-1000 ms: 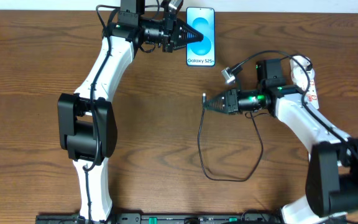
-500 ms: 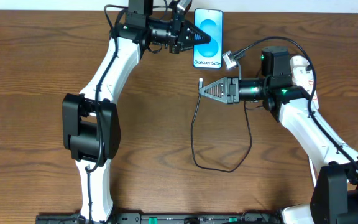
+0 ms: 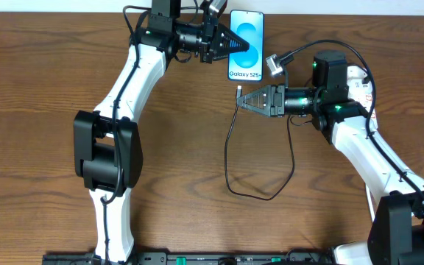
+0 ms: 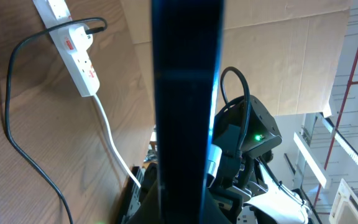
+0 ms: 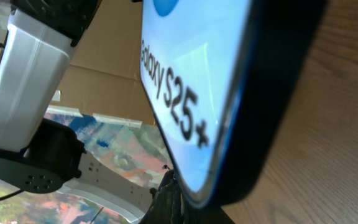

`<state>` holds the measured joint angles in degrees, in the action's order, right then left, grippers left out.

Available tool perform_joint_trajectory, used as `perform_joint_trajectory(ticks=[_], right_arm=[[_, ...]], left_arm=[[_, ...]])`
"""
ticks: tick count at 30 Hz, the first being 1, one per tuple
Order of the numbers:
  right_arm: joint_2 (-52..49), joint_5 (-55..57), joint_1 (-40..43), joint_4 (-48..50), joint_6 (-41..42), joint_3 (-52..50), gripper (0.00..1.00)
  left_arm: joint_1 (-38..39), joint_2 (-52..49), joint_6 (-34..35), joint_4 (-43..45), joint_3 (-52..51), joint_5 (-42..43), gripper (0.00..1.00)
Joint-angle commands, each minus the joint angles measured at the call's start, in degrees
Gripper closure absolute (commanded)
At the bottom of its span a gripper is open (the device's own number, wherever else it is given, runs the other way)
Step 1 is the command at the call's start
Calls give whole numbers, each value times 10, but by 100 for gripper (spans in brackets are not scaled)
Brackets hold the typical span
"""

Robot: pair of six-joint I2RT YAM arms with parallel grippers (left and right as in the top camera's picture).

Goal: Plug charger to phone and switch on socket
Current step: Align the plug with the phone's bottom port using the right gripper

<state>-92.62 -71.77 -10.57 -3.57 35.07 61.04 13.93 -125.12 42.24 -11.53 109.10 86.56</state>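
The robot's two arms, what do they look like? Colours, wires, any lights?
Both arms match: the left arm and right arm have smooth white shells between chunky black joints. Each ends in a black, tapering claw, the left claw and right claw. Thin black cables run along the links. Small green lights glow on the right arm.

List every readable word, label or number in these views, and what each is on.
"Galaxy S25+": white band on the phone screen, overhead and right wrist views.
Red markings on the white power strip: too small to read.
Nothing else legible.
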Motion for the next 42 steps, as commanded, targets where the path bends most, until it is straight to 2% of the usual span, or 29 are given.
perform_joint_trajectory(ticks=[1, 42], right_arm=[[3, 3, 4, 2, 14, 5, 99], [3, -25, 22, 30, 48, 5, 99]], left_arm=[[-2, 25, 0, 5, 7, 24, 93], [-2, 25, -16, 18, 7, 35, 93]])
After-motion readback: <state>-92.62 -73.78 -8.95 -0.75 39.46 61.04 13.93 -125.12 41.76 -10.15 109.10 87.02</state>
